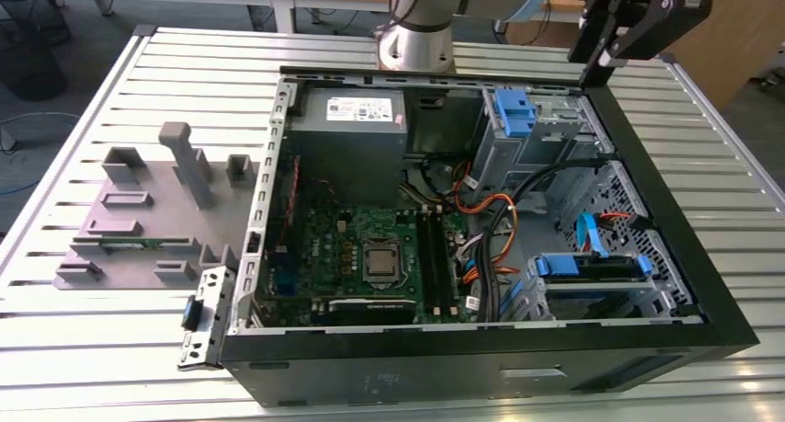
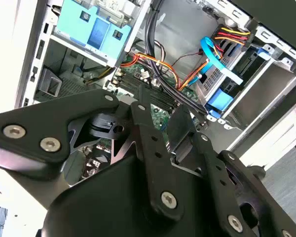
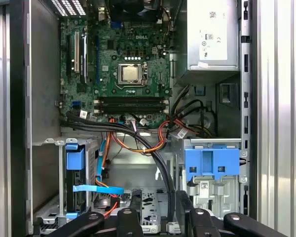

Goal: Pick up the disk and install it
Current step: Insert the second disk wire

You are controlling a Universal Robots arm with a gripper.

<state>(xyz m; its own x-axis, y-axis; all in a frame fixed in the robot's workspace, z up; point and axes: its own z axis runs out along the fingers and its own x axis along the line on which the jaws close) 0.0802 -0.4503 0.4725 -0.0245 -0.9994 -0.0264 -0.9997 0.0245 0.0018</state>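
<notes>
A blue latch sits on the drive bay at the far right corner of the open computer case (image 1: pixel 491 348) in the exterior view. It has a blue face, with silver-grey metal and a white sticker behind it. Both wrist views look down on it. My gripper (image 1: pixel 598 68) hangs above the case rim just right of that bay, clear of it. Its fingers (image 3: pixel 134 200) are spread, so the gripper (image 3: pixel 158 207) is open with nothing between them. The same gap shows at the gripper (image 2: pixel 160 118).
A blue carrier (image 1: pixel 589 268) sits in the near right cage, with a blue ribbon cable (image 3: pixel 96 189) and orange wires beside it. The grey power-supply box (image 1: pixel 349 119) fills the far left corner. A grey fixture plate (image 1: pixel 147 211) lies on the slatted table (image 1: pixel 98 367) to the left. The arm base (image 1: pixel 417 36) stands behind the case.
</notes>
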